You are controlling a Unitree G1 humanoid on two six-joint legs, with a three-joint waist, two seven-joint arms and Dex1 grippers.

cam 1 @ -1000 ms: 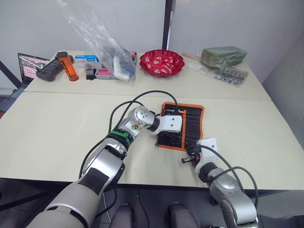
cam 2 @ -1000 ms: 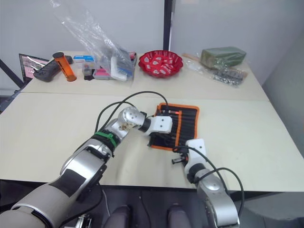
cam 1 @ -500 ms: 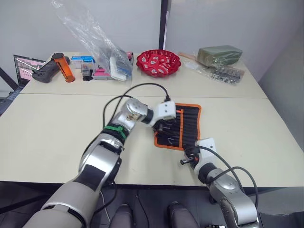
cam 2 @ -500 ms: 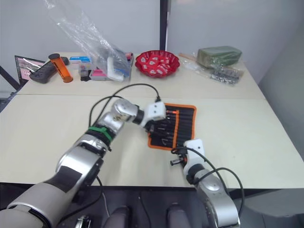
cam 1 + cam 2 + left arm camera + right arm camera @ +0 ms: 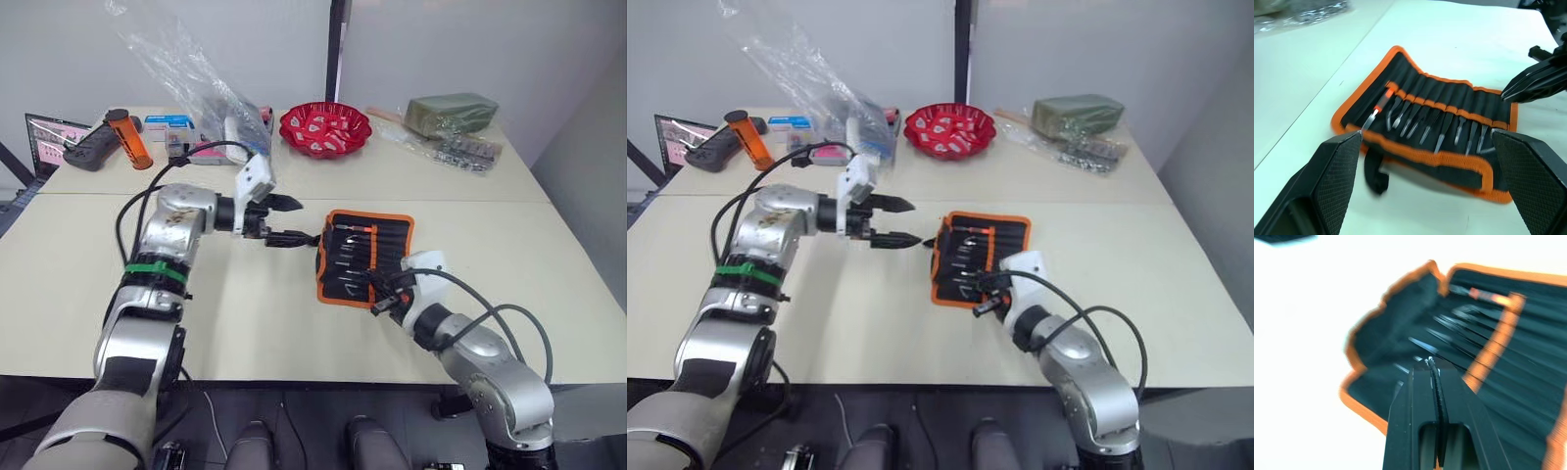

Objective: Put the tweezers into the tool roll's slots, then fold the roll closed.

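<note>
Tool roll (image 5: 364, 258) lies open on surface (image 5: 274, 313), tweezers (image 5: 1437, 125) seated in slots (image 5: 1449, 100). Left claw (image 5: 296, 221) apart, hovering beside roll; right claw (image 5: 1431, 363) pressed together at near edge. Folding likely next: pinch orange binding, not tweezers.

Your left gripper (image 5: 294, 222) hangs over the cream table (image 5: 88, 264) with its two black fingers spread apart and pointing at the tool roll (image 5: 364, 258), its tips just short of the roll's orange-bound edge and holding nothing. The roll lies open with the tweezers (image 5: 350, 260) seated in the slots (image 5: 384, 257), and your right gripper (image 5: 379, 297) sits at the roll's near edge, with its fingers pressed together. Along the far side of the table you have a red bowl (image 5: 324, 127), a clear plastic bag (image 5: 196, 73), an orange cylinder (image 5: 129, 139) and a black game controller (image 5: 84, 149).
</note>
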